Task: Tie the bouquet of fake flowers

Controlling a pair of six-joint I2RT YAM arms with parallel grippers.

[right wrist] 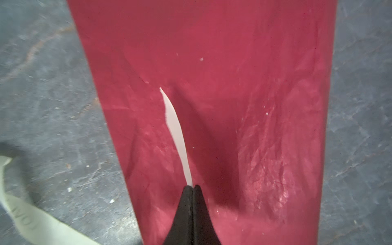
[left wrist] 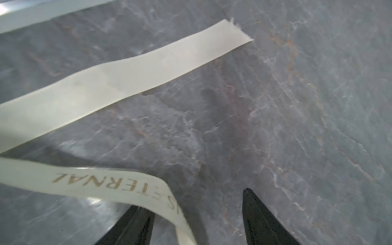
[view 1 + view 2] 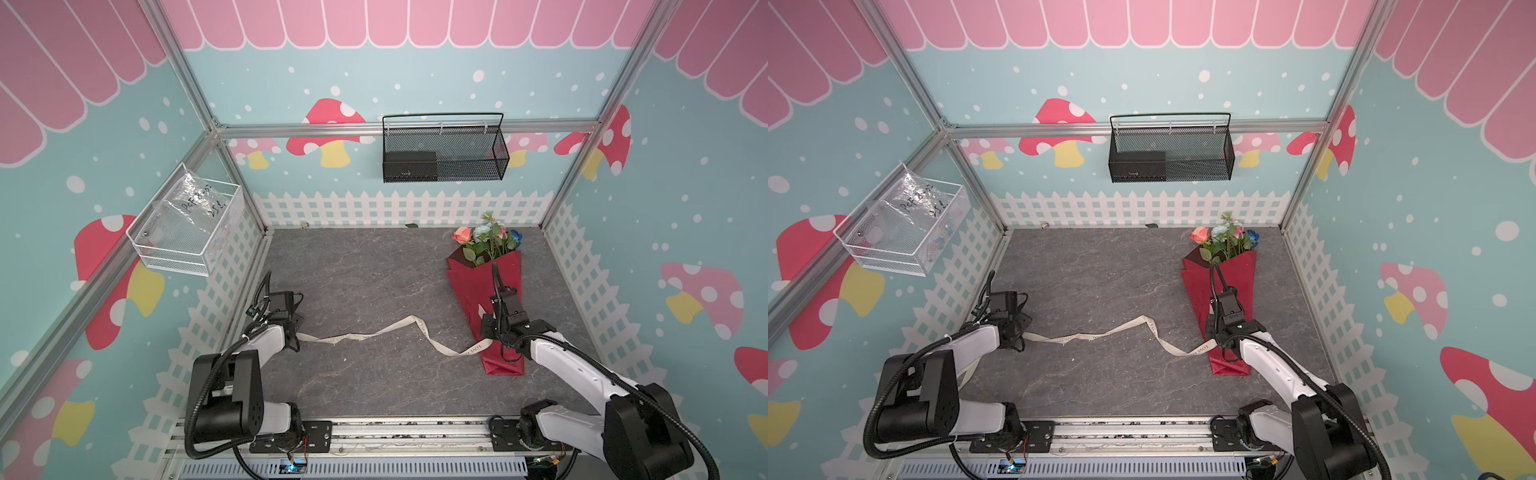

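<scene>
- Right gripper (image 1: 192, 186) is pressed together, pinching the ribbon (image 3: 374, 333) tip over the bouquet (image 3: 465, 286); left gripper (image 2: 192, 199) stands spread about the ribbon.
- We see the bouquet along the bench's (image 3: 353, 270) right edge.
- We judge it light, crinkly and slippery: hold the narrow wrapped stems.

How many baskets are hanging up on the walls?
2. A white wire basket hangs at the left, with a clear plastic bag in it. A black mesh basket hangs at the back, near the middle. None looks hidden.
</scene>
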